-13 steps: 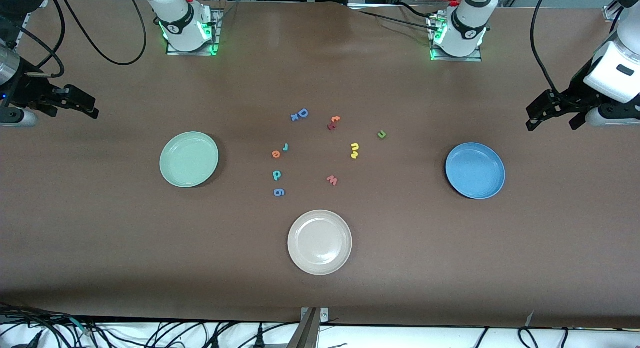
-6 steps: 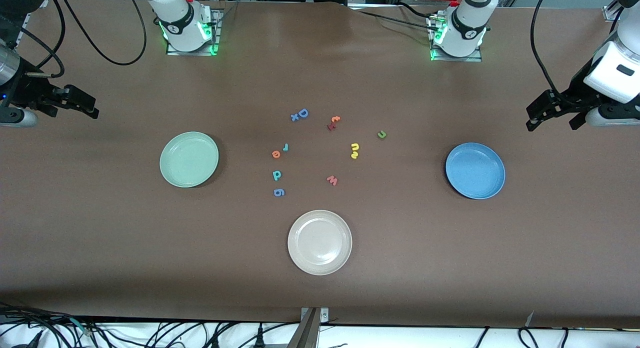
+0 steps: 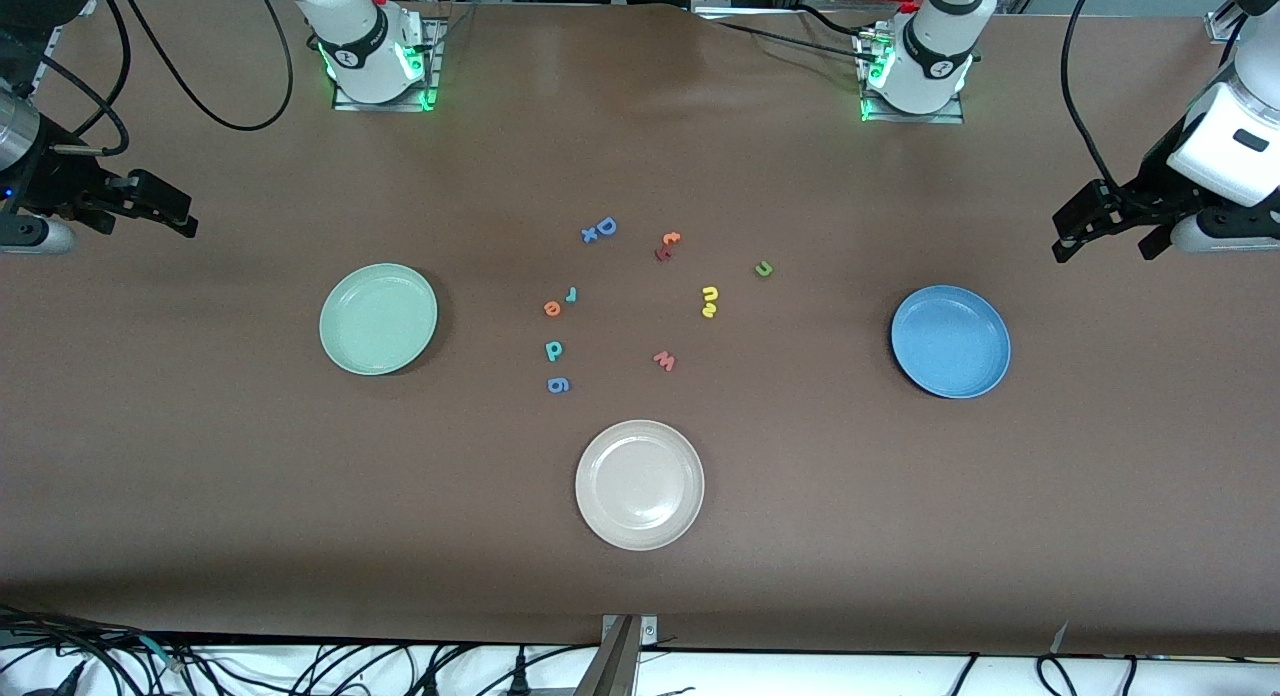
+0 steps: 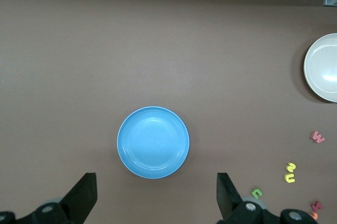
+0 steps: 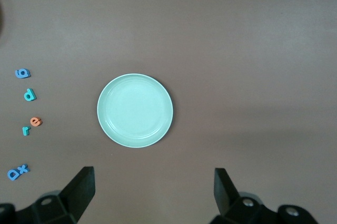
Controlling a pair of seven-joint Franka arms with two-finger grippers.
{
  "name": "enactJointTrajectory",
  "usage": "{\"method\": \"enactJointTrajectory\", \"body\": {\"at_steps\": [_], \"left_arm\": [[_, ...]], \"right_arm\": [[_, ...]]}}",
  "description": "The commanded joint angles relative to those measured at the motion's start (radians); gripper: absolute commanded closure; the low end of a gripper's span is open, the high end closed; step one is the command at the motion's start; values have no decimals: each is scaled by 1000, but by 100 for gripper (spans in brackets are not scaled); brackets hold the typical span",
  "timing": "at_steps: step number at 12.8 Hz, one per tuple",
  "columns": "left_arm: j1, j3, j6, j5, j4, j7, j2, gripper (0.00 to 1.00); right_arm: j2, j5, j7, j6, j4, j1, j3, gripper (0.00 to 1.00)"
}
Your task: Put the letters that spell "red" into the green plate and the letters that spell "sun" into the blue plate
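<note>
The green plate [image 3: 378,319] [image 5: 135,110] sits toward the right arm's end and the blue plate [image 3: 950,341] [image 4: 152,142] toward the left arm's end; nothing lies in either. Between them lie the teal "r" [image 3: 572,294], orange "e" [image 3: 551,308] and teal "d" [image 3: 554,350], also the yellow "n" [image 3: 710,294], yellow "s" [image 3: 708,311] and green "u" [image 3: 763,269]. My right gripper [image 3: 148,226] [image 5: 152,192] hangs open and holds nothing, above the table's edge beside the green plate. My left gripper [image 3: 1105,244] [image 4: 155,197] hangs open and holds nothing, beside the blue plate.
A beige plate [image 3: 639,484] sits nearer the front camera than the letters. Other loose letters lie among them: blue "D" and "x" [image 3: 600,229], an orange-and-red pair [image 3: 667,245], a red "w" [image 3: 664,360] and a blue "g" [image 3: 558,384].
</note>
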Motion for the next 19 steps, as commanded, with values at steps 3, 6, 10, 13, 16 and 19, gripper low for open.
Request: {"method": "enactJointTrajectory", "body": {"at_steps": [3, 6, 10, 13, 16, 19], "left_arm": [[9, -9, -4, 12, 26, 19, 12, 0], [11, -9, -4, 12, 26, 19, 12, 0], [9, -11, -4, 13, 39, 11, 19, 0], [9, -9, -4, 12, 42, 13, 25, 0], [8, -11, -4, 10, 42, 10, 25, 0], [9, -11, -4, 10, 42, 10, 25, 0]], "right_arm": [[-12, 3, -4, -51, 5, -1, 12, 0], [14, 2, -5, -54, -1, 26, 51, 0], [117, -4, -1, -104, -9, 167, 67, 0], [245, 0, 134, 13, -9, 267, 68, 0], [370, 13, 254, 196, -7, 336, 70, 0], [440, 14, 382, 320, -7, 400, 72, 0]]}}
